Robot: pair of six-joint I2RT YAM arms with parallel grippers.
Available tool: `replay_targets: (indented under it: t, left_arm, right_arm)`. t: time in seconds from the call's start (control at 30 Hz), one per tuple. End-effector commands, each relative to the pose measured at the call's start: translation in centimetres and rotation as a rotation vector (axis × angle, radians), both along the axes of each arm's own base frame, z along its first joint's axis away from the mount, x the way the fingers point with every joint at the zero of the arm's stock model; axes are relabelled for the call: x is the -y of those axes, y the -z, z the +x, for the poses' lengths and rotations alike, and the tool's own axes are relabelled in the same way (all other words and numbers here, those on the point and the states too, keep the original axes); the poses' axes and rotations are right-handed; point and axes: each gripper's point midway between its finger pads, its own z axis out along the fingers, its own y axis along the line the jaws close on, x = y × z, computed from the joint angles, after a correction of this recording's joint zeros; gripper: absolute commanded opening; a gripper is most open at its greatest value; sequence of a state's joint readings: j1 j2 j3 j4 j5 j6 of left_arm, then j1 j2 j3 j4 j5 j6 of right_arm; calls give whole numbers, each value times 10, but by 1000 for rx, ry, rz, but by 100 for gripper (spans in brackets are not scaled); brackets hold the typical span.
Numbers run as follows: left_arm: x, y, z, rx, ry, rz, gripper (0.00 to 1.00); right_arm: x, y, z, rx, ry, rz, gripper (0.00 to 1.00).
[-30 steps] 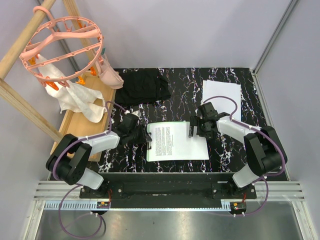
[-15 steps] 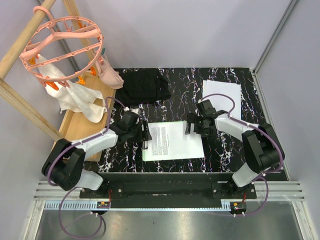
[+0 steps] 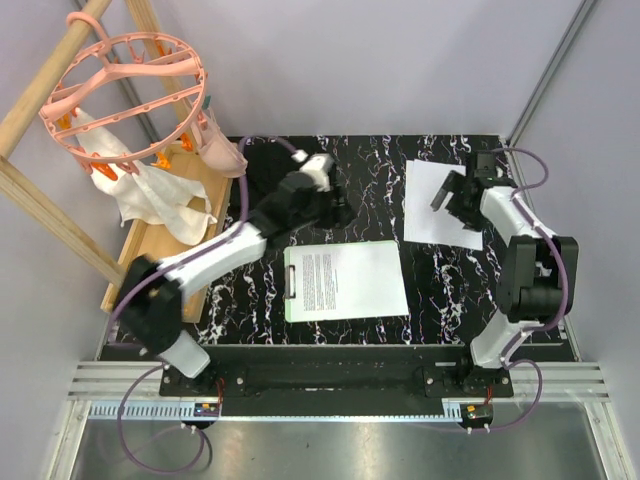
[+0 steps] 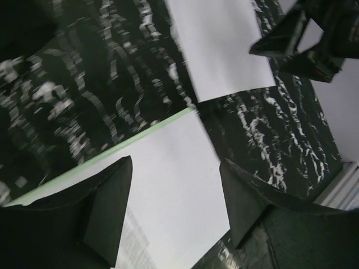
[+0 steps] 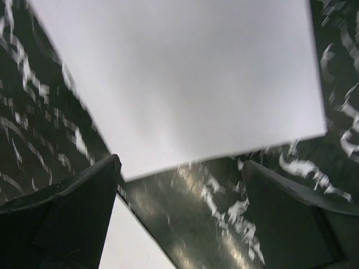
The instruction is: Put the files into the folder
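Two empty hands, fingers apart: right hand [image 3: 449, 193] above the blank file [image 3: 425, 205] at the surface's [image 3: 375, 165] far-right corner; left hand [image 3: 338, 211] just beyond the folder [image 3: 289, 305], which carries a printed file [image 3: 345, 282] by the near edge.

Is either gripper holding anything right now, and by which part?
Nothing is held. The left gripper and right gripper are both open and empty, the right one above the blank sheet.

Even light; 2 wrist views blurred, probably motion.
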State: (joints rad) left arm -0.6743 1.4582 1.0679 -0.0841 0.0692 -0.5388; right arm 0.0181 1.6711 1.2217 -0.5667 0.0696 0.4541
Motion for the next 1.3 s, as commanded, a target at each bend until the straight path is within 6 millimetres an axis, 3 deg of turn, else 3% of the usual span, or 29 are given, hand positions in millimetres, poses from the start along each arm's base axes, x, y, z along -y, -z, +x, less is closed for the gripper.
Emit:
replay_targets:
  t: [0.0, 0.03, 0.1, 0.17, 0.2, 0.23, 0.27, 0.3, 0.33, 0.37, 0.4, 0.47, 0.5, 0.57, 0.67, 0.8, 1.0, 1.1, 1.27]
  left_arm:
    - [102, -52, 44, 192, 195, -183, 65]
    - [125, -45, 60, 189, 222, -206, 64]
    - [158, -40, 63, 159, 292, -273, 63]
    - [194, -31, 79, 148, 344, -327, 61]
    - [213, 3, 78, 81, 376, -331, 60]
    - [230, -20, 82, 119, 399, -382, 60]
    - [241, -15, 83, 85, 398, -412, 60]
    - [255, 14, 84, 36, 404, -418, 58]
    - [264, 1, 88, 45, 406, -467, 57]
    - [270, 5, 90, -11, 386, -513, 57]
    - [276, 28, 96, -45, 358, -528, 56]
    - [282, 29, 103, -102, 315, -598, 53]
    - [285, 50, 107, -139, 289, -597, 52]
    - [288, 58, 110, -197, 252, -627, 51]
    - [284, 89, 113, -291, 169, -617, 48]
    - [278, 112, 112, -365, 104, -586, 46]
    - [272, 141, 108, -500, 47, -556, 41]
    - [271, 149, 104, -521, 44, -535, 41]
    - [270, 154, 103, -532, 53, -529, 41]
  right_arm:
    - [58, -8, 49, 47, 113, -35, 100]
    - [68, 2, 52, 25, 122, -41, 100]
    - [86, 6, 58, 20, 148, -44, 100]
    - [112, 11, 64, 16, 178, -40, 100]
    - [120, 11, 65, 19, 187, -29, 100]
    - [130, 16, 63, 13, 201, -9, 100]
    - [135, 17, 63, 15, 208, 4, 100]
    - [138, 22, 60, 7, 214, 11, 100]
    - [132, 23, 60, 14, 192, 46, 100]
    - [133, 23, 62, 26, 191, 44, 100]
    - [132, 31, 55, 9, 190, 45, 100]
    - [131, 32, 54, 24, 184, 55, 100]
    - [130, 37, 49, 11, 187, 61, 100]
    - [127, 40, 47, 17, 185, 91, 100]
    - [118, 49, 42, 13, 169, 136, 98]
    - [121, 64, 28, -28, 180, 107, 97]
    - [103, 74, 21, -32, 136, 183, 96]
    - [86, 65, 27, 14, 101, 271, 96]
    - [76, 43, 38, 83, 66, 330, 96]
